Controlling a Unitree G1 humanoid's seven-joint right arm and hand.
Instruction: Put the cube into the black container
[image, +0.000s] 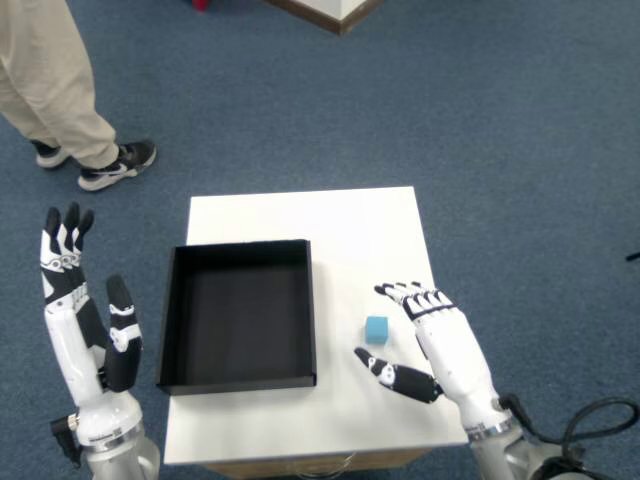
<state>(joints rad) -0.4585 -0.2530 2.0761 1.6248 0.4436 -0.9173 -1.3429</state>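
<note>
Blue cube (377, 329) sits free between spread, empty fingers (405, 292) of the right hand (440, 340); an off-centre closure could knock it away.

Cube (377, 329) on the table (350, 220), just left of the right hand (432, 335), between thumb (392, 372) and fingers (404, 294), apart from both. Container (239, 314) farther left of the hand, beyond the cube. Left hand (88, 322) raised off the table's left edge.
</note>
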